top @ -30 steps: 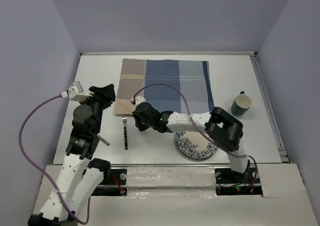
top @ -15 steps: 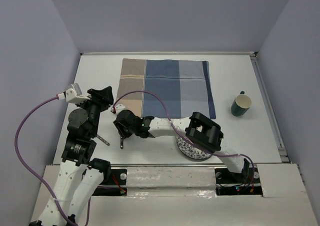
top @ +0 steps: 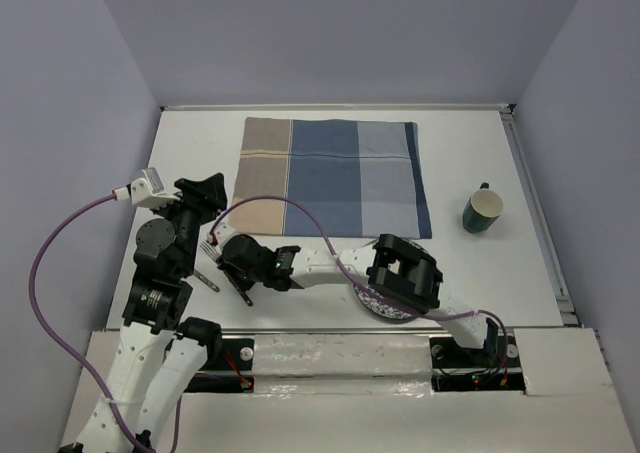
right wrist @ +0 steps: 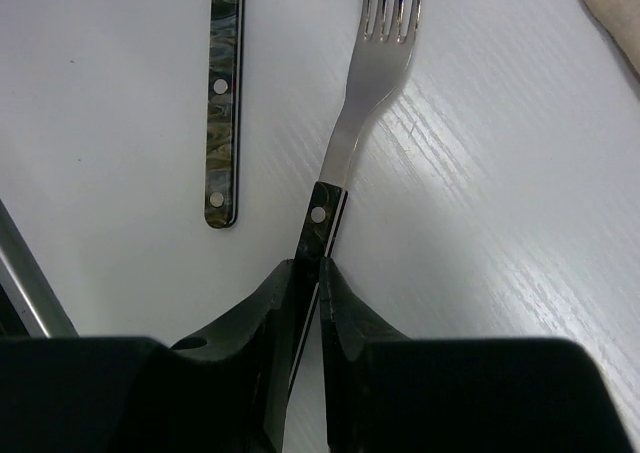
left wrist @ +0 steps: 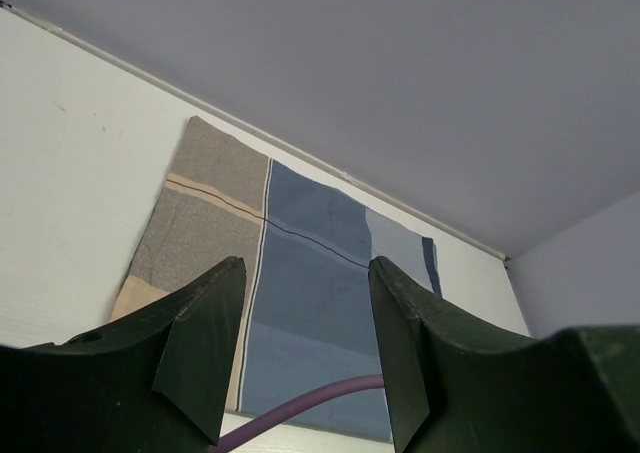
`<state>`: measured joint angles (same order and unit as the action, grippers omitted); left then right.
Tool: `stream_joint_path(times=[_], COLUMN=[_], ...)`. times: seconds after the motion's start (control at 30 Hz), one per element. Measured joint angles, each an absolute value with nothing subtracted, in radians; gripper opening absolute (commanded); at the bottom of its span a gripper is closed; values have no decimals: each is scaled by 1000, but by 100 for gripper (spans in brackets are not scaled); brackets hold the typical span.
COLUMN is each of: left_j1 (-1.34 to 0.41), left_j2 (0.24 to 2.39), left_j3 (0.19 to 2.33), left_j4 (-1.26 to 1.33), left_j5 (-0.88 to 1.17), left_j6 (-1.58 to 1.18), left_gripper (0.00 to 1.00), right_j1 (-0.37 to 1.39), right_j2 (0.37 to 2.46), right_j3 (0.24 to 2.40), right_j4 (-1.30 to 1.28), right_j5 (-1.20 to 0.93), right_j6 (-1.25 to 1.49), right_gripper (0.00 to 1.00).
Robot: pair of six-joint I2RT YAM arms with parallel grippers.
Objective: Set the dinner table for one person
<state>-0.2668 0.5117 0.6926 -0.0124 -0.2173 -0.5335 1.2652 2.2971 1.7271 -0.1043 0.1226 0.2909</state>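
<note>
Right gripper (right wrist: 308, 273) tight on fork (right wrist: 385, 58), far leftward; left gripper (left wrist: 305, 283) agape, raised

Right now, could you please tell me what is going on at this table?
The right end effector is shut on the handle of a fork, in front of the near left corner of the striped placemat on the dinner table. Another dark-handled utensil lies beside it. The left end effector hovers open and empty. A plate and a green mug sit off the placemat.
</note>
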Motion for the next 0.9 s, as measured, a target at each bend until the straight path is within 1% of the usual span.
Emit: stream_joint_path(times=[0.03,0.07,0.1,0.17,0.2,0.33,0.37,0.43,0.47,0.53,0.57,0.6,0.7,0.73,0.8,0.9], left_j1=[-267,-267,-267,-267,-267,-267,-267,-267,-267,-267,-267,-267,-268,-271,-277,-288], left_j2=[511,511,512,513,514,522,526,537,548,579,606,626,704,756,820,900], left_j3=[693,693,693,693,693,691,687,670,656,601,564,541,447,418,388,366], left_j4=[-12,-13,-13,-13,-12,-13,-10,-10,-6,30,39,51,80,86,96,124], left_j5=[-217,-217,-217,-217,-217,-220,-222,-221,-220,-205,-191,-185,-163,-162,-167,-189], left_j6=[-533,-534,-535,-535,-535,-538,-541,-553,-559,-596,-617,-633,-685,-699,-718,-736], left_gripper=[63,63,64,64,64,65,65,64,63,62,61,61,61,61,62,64], right_j1=[1266,1266,1266,1266,1266,1264,1263,1251,1243,1222,1194,1172,1043,962,828,679], right_j2=[2297,2297,2297,2297,2297,2243,2222,2131,2053,1938,1843,1791,1587,1516,1445,1428], right_j3=[1727,1727,1727,1727,1724,1658,1639,1560,1501,1404,1327,1292,1105,1033,932,856], right_j4=[-104,-104,-104,-109,-112,-135,-140,-136,-138,-114,-107,-101,-60,-59,-63,-76], right_j5=[126,128,129,141,149,179,185,192,199,216,226,231,257,259,272,268], right_j6=[286,283,283,277,275,276,276,281,287,307,318,327,369,384,404,421], right_gripper=[23,36,43,55,57,57,55,52,49,46,43,41,38,38,34,31])
